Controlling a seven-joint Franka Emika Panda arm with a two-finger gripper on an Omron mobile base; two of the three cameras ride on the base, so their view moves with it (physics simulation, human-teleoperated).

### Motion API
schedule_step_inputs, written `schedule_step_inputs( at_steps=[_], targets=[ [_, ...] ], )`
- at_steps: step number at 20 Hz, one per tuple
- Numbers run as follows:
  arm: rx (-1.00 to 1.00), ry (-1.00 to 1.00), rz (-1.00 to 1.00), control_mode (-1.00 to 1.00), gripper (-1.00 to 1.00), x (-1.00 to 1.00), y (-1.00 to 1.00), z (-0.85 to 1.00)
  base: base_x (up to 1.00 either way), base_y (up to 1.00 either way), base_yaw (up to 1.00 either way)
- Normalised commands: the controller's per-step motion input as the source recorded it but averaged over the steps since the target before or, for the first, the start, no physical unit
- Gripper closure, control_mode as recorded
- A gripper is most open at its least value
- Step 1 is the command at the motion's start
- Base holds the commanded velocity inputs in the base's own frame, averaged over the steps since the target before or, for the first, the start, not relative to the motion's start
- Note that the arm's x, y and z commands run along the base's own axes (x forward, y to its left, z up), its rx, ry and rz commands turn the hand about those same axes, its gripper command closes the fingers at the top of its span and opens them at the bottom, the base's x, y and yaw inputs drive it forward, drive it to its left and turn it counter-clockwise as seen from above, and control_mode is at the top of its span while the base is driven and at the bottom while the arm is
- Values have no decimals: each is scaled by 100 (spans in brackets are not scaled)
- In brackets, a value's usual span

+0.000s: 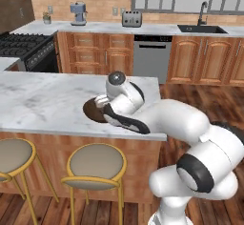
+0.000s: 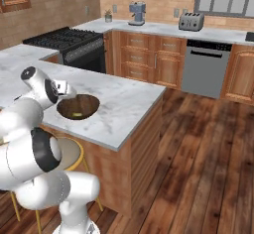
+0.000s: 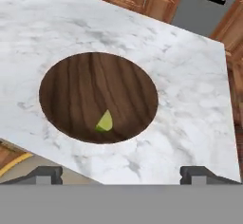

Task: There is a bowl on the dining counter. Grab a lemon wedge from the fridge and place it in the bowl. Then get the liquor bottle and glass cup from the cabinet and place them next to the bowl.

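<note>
Nearest, two dark fingertips (image 3: 47, 174) of the hand (image 3: 121, 174), spread wide apart with nothing between them: released, hovering above the bowl (image 3: 85, 85). Likely posed so because the drop is done, jaws left wide to clear the rim on the way up.

Just beyond, one lemon wedge (image 3: 105, 122), yellow-green, lying loose on the bowl's dark wood floor, toward the near rim, apart from both fingertips. First step of the task apparently finished.

One bowl, wide and shallow, resting flat on the counter (image 3: 190, 99), set near the end where the marble stops above the wooden floor. Bare marble all round it, so room enough beside it for a bottle and a cup. No liquor bottle or glass cup beside it yet; two items left to fetch, by this reckoning.

Under the counter's near edge, two round stools (image 1: 95, 164) with yellow frames in the left base view.

Farther back along the brick wall, another worktop: one blue coffee machine (image 2: 137, 13), one toaster (image 2: 191, 21), one small potted plant (image 2: 108, 15), one black sink with faucet (image 1: 202, 27). Below, one steel dishwasher (image 2: 202, 67) among wooden base cabinets; one black stove (image 2: 67, 42) to the side.
</note>
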Motion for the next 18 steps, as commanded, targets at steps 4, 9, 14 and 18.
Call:
schedule_step_inputs(
  at_steps=[4,9,14,18],
  targets=[
    [0,-31,0,-100,-100,-91,-46,61,0,0,0],
    [4,-20,0,-100,-100,-75,-63,89,0,0,0],
    [10,-11,0,-100,-100,-62,-67,91,0,0,0],
    [10,-9,0,-100,-100,-59,-61,73,0,0,0]
  ],
)
